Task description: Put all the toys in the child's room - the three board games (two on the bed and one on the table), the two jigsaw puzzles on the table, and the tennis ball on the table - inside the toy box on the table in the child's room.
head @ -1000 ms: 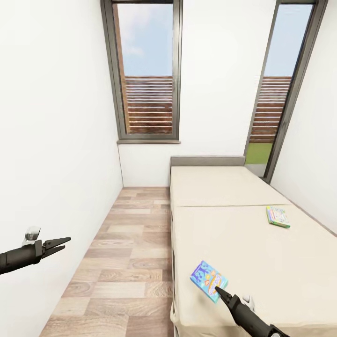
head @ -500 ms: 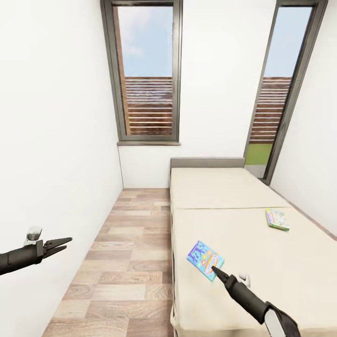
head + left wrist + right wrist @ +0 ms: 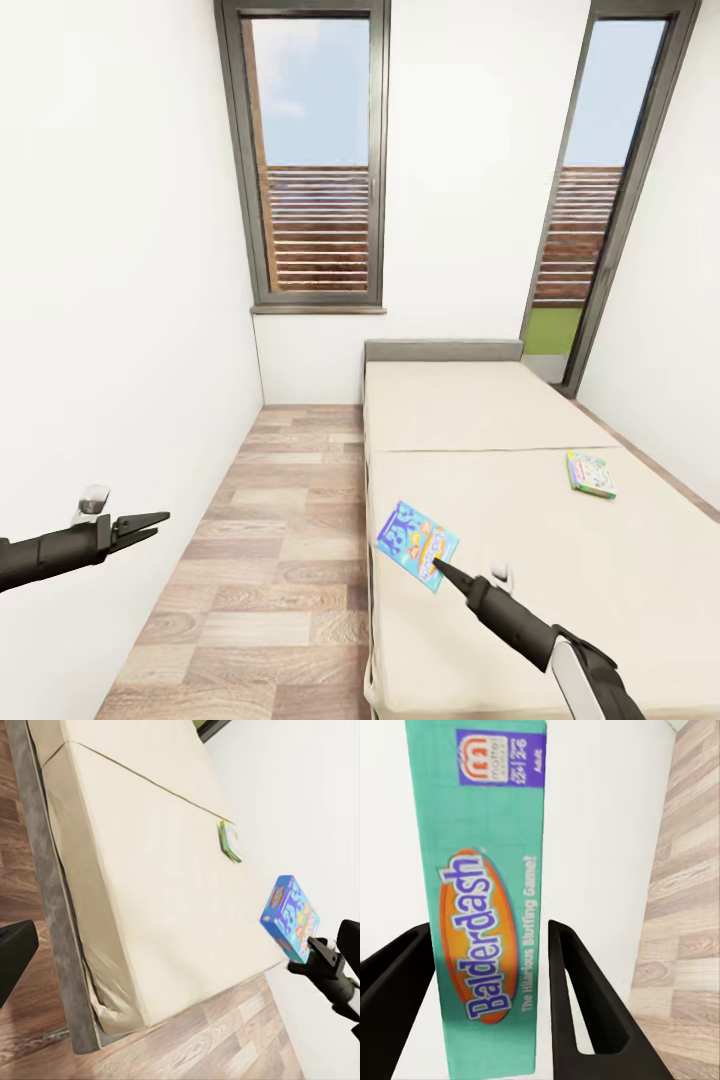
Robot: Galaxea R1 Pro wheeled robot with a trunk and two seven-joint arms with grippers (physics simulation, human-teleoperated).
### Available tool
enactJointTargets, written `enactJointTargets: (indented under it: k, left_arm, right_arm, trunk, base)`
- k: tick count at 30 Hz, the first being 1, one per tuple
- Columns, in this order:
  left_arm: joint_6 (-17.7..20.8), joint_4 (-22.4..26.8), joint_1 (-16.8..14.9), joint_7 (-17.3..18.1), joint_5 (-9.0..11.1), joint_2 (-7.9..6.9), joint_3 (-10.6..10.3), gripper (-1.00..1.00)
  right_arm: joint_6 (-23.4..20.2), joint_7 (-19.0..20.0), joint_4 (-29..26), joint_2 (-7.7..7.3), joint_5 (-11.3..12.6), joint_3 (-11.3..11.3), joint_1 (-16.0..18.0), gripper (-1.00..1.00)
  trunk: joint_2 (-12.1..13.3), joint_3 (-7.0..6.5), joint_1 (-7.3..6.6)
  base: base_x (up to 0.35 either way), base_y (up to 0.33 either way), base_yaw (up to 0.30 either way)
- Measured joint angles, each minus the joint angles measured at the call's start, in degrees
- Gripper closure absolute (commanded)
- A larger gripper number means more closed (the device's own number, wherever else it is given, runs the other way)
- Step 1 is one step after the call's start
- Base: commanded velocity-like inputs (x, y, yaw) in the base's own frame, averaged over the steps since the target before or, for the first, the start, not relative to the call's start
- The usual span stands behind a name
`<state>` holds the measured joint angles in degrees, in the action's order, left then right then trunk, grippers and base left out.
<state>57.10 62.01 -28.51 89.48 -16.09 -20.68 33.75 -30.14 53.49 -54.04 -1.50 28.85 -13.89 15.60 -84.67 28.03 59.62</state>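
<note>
Right tool (image 3: 437,566) grips blue board game (image 3: 417,532) by its edge, lifted above bed's (image 3: 520,480) near left corner. Thin edge hold: box could pivot, slip. Left tool (image 3: 150,522) wide open, empty.

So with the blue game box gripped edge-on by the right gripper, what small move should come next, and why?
Probably lift the blue flat game box a little higher off the long beige bed before turning away. The right gripper has its fingers either side of the box's edge, and the box hangs tilted, low over the mattress.
</note>
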Motion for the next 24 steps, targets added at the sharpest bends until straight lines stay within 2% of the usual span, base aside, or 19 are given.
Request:
enactJointTargets:
  k: [3,8,24]
  left_arm:
    - [0.0,0.0,0.0,0.0,0.0,0.09,-0.1,-1.0]
    - [-0.1,0.0,0.0,0.0,0.0,0.06,-0.1,-1.0]
    - [0.6,-0.1,0.0,0.0,0.0,0.14,-0.3,-1.0]
  right_arm:
    - [-0.2,3.0,-0.1,-0.12,0.1,-0.2,0.0,1.0]
    - [-0.1,4.9,0.0,0.0,0.0,-0.3,-0.1,1.0]
    - [-0.2,5.1,-0.2,0.44,-0.1,-0.2,-0.1,1.0]
  trunk:
    - [1.2,-0.54,-0.66]
    - [3.2,-1.44,-1.76]
    - [9.6,-4.31,-5.27]
  base:
    - [0.0,0.0,0.0]
    - [0.0,0.0,0.0]
    - [0.0,0.0,0.0]
